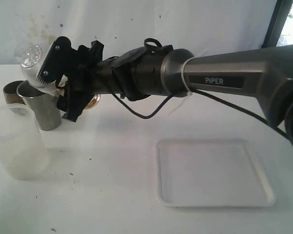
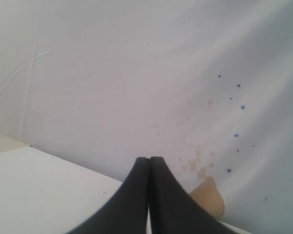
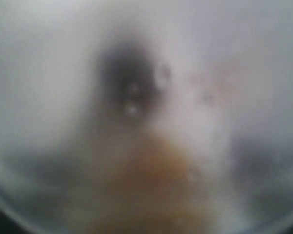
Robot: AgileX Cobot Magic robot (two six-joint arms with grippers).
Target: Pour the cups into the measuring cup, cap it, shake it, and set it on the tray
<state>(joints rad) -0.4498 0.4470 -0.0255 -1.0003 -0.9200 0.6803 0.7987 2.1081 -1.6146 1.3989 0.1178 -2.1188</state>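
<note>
cups: three were there, a steel tumbler [image 1: 43,109], a brown cup [image 1: 10,91] and a frosted cup [image 1: 17,144]
measuring cup [image 1: 30,57]: one clear one was seen
tray [image 1: 212,170]: one was seen

White table [image 1: 112,185] with three cups at the left and one tray at the right.

The table top is plain white and carries some small dark specks [image 1: 90,158] near its middle. The large frosted plastic cup [image 1: 17,144] stands upright at the front left. Behind it stands the tapered steel tumbler [image 1: 43,109], also upright. The small brown wooden cup [image 1: 10,92] is just beside the tumbler, on its far left side, and the tumbler partly hides it; I cannot tell if they touch. The flat white rectangular tray [image 1: 212,170] with rounded corners lies at the front right, well apart from the cups, and nothing lies in it.
</note>
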